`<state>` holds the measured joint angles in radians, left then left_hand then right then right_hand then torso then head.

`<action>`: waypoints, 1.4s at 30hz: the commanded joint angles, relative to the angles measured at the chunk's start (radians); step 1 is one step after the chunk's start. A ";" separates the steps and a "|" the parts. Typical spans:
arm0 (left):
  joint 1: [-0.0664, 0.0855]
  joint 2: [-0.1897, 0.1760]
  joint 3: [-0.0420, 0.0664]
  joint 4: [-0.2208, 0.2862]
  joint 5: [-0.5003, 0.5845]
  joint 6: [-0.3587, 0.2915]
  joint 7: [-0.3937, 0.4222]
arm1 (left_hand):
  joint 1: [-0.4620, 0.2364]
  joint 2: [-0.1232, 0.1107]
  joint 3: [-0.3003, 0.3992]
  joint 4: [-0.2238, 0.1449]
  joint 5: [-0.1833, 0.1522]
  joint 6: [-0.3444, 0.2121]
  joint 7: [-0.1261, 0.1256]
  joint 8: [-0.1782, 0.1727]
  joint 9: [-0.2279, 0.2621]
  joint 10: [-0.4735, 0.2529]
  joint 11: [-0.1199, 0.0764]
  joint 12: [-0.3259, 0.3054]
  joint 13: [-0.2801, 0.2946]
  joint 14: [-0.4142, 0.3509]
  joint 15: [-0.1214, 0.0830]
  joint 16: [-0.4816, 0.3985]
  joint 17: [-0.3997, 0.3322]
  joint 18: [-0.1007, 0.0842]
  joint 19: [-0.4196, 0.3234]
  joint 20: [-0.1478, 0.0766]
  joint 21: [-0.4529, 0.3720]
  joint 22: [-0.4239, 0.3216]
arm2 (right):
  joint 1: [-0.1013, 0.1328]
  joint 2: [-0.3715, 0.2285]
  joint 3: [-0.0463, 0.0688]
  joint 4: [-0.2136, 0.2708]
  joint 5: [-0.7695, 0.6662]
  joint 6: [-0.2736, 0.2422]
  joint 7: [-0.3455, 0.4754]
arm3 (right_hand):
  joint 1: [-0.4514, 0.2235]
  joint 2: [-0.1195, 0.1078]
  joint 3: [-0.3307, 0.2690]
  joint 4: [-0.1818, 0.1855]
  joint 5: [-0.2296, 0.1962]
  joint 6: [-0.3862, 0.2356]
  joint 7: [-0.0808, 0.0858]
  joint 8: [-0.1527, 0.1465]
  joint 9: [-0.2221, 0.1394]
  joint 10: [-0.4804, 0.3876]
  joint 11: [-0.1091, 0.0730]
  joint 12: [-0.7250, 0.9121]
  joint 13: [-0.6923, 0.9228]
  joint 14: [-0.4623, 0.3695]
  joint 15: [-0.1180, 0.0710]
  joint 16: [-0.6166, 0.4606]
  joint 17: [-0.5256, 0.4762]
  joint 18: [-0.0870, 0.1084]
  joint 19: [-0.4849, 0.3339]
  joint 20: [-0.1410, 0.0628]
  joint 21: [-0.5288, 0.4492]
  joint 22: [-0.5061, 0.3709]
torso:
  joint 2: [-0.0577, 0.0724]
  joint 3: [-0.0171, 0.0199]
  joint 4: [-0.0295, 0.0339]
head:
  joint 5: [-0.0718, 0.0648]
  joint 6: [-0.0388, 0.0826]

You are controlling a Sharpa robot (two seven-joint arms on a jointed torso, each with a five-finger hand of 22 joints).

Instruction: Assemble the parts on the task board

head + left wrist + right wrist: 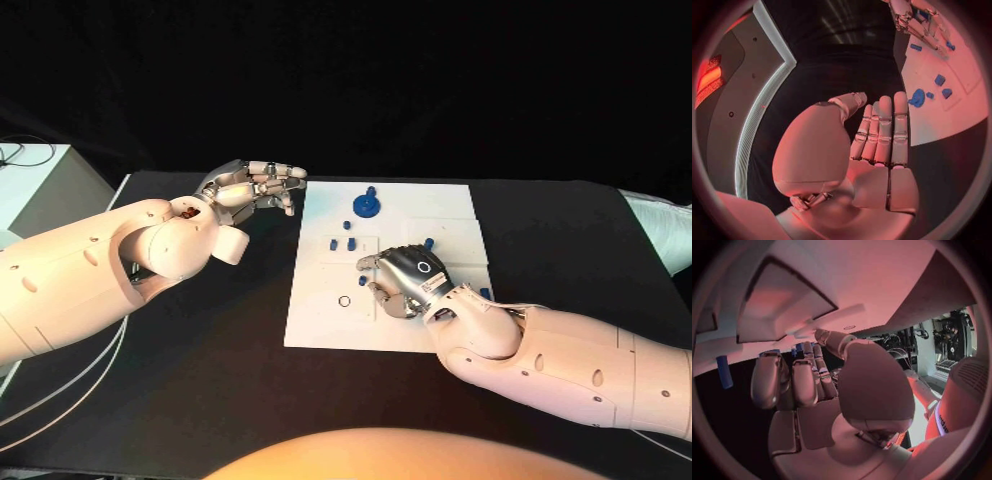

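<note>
The white task board lies in the middle of the black table. On it are a round blue part near the far edge and small blue parts toward the middle. My right hand hovers low over the board's centre with its fingers curled down. In the right wrist view, bits of blue peek out by the fingertips; whether anything is gripped is hidden. My left hand floats off the board's far left corner, with fingers straight and nothing in them.
A loose blue part lies near the board's right edge, beside my right wrist. A pale box stands off the table's far left. Cables hang by my left arm. Bare black table lies on both sides of the board.
</note>
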<state>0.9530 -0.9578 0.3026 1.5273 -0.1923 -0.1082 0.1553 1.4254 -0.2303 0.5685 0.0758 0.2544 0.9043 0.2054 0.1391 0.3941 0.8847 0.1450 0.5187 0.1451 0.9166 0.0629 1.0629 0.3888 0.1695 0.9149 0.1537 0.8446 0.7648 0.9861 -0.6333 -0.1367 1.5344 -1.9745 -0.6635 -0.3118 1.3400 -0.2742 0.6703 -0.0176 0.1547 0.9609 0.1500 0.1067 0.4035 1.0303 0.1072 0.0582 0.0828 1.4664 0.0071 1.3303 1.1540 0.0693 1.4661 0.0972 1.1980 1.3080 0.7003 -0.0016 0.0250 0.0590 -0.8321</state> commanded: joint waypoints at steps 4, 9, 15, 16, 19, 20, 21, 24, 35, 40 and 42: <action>-0.001 0.001 0.001 0.001 0.005 0.016 0.003 | 0.008 0.000 -0.008 -0.001 0.006 -0.006 0.004 -0.007 -0.001 -0.005 -0.001 -0.002 -0.002 0.005 0.005 -0.003 -0.001 0.015 0.008 0.002 -0.005 -0.001 | 0.032 -0.053 0.008 0.058 0.081 -0.020 -0.004 | 0.007 0.003 -0.016 0.006 0.004 -0.007 0.000 -0.008 -0.007 0.016 -0.004 0.013 -0.004 0.020 0.004 -0.006 -0.004 0.008 0.020 0.007 0.004 0.011 | -0.002 -0.0008 -0.0021 | -0.015 0.014; -0.002 0.003 0.001 -0.002 0.006 0.014 0.004 | 0.007 0.001 -0.009 0.000 0.006 -0.007 0.004 -0.007 -0.002 -0.005 -0.001 -0.002 -0.002 0.005 0.005 -0.004 -0.001 0.015 0.009 0.002 -0.006 -0.002 | 0.102 -0.126 0.017 0.112 0.246 0.037 0.029 | -0.029 -0.005 -0.065 0.044 -0.026 -0.003 -0.003 -0.012 -0.016 0.060 -0.014 0.016 -0.008 0.021 -0.004 -0.004 -0.008 0.008 0.022 0.000 -0.002 0.007 | -0.003 0.0001 -0.0039 | -0.028 0.031; -0.004 0.006 0.001 -0.005 0.027 0.015 0.001 | 0.007 0.001 -0.009 0.000 0.006 -0.007 0.004 -0.007 -0.002 -0.005 -0.001 -0.002 -0.002 0.005 0.005 -0.004 -0.001 0.015 0.009 0.002 -0.006 -0.002 | 0.185 -0.192 0.024 0.123 0.396 0.164 0.059 | -0.025 0.003 -0.207 0.089 -0.005 0.001 -0.007 -0.017 -0.027 0.088 -0.024 0.015 -0.001 0.024 -0.012 0.006 -0.001 0.005 0.029 -0.007 0.010 0.016 | -0.009 0.0009 -0.0129 | -0.041 0.040; -0.004 0.006 0.001 -0.005 0.028 0.015 0.001 | 0.007 0.001 -0.009 0.000 0.006 -0.007 0.004 -0.007 -0.002 -0.005 -0.001 -0.002 -0.002 0.005 0.005 -0.004 -0.001 0.015 0.009 0.002 -0.006 -0.002 | 0.198 -0.200 0.025 0.119 0.413 0.194 0.063 | -0.021 0.004 -0.220 0.093 -0.003 0.002 -0.007 -0.017 -0.028 0.088 -0.024 0.014 -0.001 0.025 -0.013 0.007 0.000 0.004 0.030 -0.008 0.014 0.019 | -0.010 0.0010 -0.0147 | -0.043 0.042; -0.004 0.008 0.001 -0.007 0.033 0.015 0.001 | 0.007 0.001 -0.009 0.000 0.006 -0.007 0.004 -0.007 -0.002 -0.005 -0.001 -0.002 -0.002 0.005 0.005 -0.004 -0.001 0.015 0.009 0.002 -0.006 -0.002 | 0.227 -0.216 0.026 0.095 0.442 0.265 0.073 | -0.003 0.013 -0.277 0.113 0.001 0.003 -0.012 -0.019 -0.034 0.091 -0.027 0.012 0.004 0.029 -0.014 0.019 0.014 0.001 0.036 -0.010 0.029 0.030 | -0.012 0.0005 -0.0172 | -0.051 0.046; -0.004 0.008 0.001 -0.008 0.033 0.015 0.001 | 0.007 0.001 -0.009 0.000 0.006 -0.007 0.004 -0.007 -0.002 -0.005 -0.001 -0.002 -0.002 0.005 0.005 -0.004 -0.001 0.015 0.009 0.002 -0.006 -0.002 | 0.233 -0.218 0.026 0.085 0.445 0.282 0.075 | 0.002 0.014 -0.285 0.115 0.002 0.003 -0.013 -0.020 -0.035 0.090 -0.027 0.011 0.005 0.029 -0.014 0.020 0.015 0.000 0.037 -0.010 0.030 0.031 | -0.012 0.0002 -0.0178 | -0.053 0.047; -0.004 0.009 0.001 -0.008 0.034 0.015 0.001 | 0.007 0.001 -0.009 0.000 0.006 -0.007 0.004 -0.007 -0.002 -0.005 -0.001 -0.002 -0.002 0.005 0.005 -0.004 -0.001 0.015 0.009 0.002 -0.006 -0.002 | 0.237 -0.220 0.026 0.075 0.444 0.297 0.077 | 0.009 0.016 -0.301 0.120 0.003 0.002 -0.015 -0.021 -0.037 0.088 -0.026 0.010 0.006 0.029 -0.014 0.022 0.017 0.000 0.038 -0.011 0.033 0.033 | -0.012 0.0002 -0.0184 | -0.054 0.048; -0.005 0.010 0.001 -0.009 0.035 0.016 0.001 | 0.007 0.001 -0.009 0.000 0.006 -0.007 0.004 -0.007 -0.002 -0.005 -0.001 -0.002 -0.002 0.005 0.005 -0.004 -0.001 0.015 0.009 0.002 -0.006 -0.002 | 0.245 -0.219 0.027 0.055 0.426 0.328 0.076 | 0.044 0.031 -0.376 0.146 0.007 0.002 -0.018 -0.025 -0.045 0.069 -0.023 0.008 0.009 0.029 -0.011 0.025 0.017 0.000 0.037 -0.009 0.028 0.032 | -0.012 0.0008 -0.0158 | -0.059 0.050; -0.005 0.009 0.001 -0.009 0.035 0.014 0.000 | 0.007 0.001 -0.009 0.000 0.006 -0.007 0.004 -0.007 -0.002 -0.005 -0.001 -0.002 -0.002 0.005 0.005 -0.004 -0.001 0.015 0.009 0.002 -0.006 -0.002 | 0.252 -0.193 0.026 0.003 0.367 0.420 0.060 | 0.122 0.055 -0.507 0.229 0.002 0.000 -0.039 -0.031 -0.063 0.038 -0.017 0.009 0.015 0.028 -0.006 0.031 0.017 0.001 0.037 -0.003 0.026 0.033 | -0.010 -0.0003 -0.0132 | -0.060 0.048; -0.005 0.009 0.001 -0.009 0.035 0.014 0.000 | 0.007 0.001 -0.009 0.000 0.006 -0.007 0.004 -0.007 -0.002 -0.005 -0.001 -0.002 -0.002 0.005 0.005 -0.004 -0.001 0.015 0.009 0.002 -0.006 -0.002 | 0.246 -0.167 0.023 -0.015 0.364 0.422 0.066 | 0.140 0.062 -0.513 0.246 0.006 0.004 -0.039 -0.029 -0.066 0.048 -0.019 0.014 0.019 0.028 -0.007 0.031 0.014 0.000 0.038 -0.004 0.029 0.035 | -0.010 0.0002 -0.0125 | -0.059 0.046; -0.005 0.009 0.001 -0.009 0.035 0.014 0.000 | 0.007 0.001 -0.009 0.000 0.006 -0.007 0.004 -0.007 -0.002 -0.005 -0.001 -0.002 -0.002 0.005 0.005 -0.004 -0.001 0.015 0.009 0.002 -0.006 -0.002 | 0.243 -0.157 0.023 -0.023 0.364 0.416 0.069 | 0.156 0.070 -0.506 0.256 0.011 0.015 -0.039 -0.024 -0.066 0.059 -0.022 0.017 0.022 0.027 -0.010 0.031 0.013 0.000 0.039 -0.005 0.029 0.036 | -0.010 0.0001 -0.0127 | -0.059 0.046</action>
<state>0.9481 -0.9506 0.3024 1.5163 -0.1657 -0.1075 0.1506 1.4254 -0.2303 0.5658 0.0730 0.2544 0.9043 0.2053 0.1391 0.3934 0.8848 0.1450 0.5188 0.1440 0.9202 0.0665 1.0629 0.3889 0.1695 0.9185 0.1573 0.8447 0.7640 1.2315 -0.7955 -0.1135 1.5166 -1.5900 -0.2790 -0.2582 1.4877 -0.2034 0.1627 0.2333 0.1625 0.9714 0.1109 0.0826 0.3385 1.0824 0.0850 0.0711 0.1035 1.4665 -0.0004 1.3575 1.1680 0.0693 1.4646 0.0911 1.2252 1.3075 0.6901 -0.0014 0.0121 -0.0002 -0.7859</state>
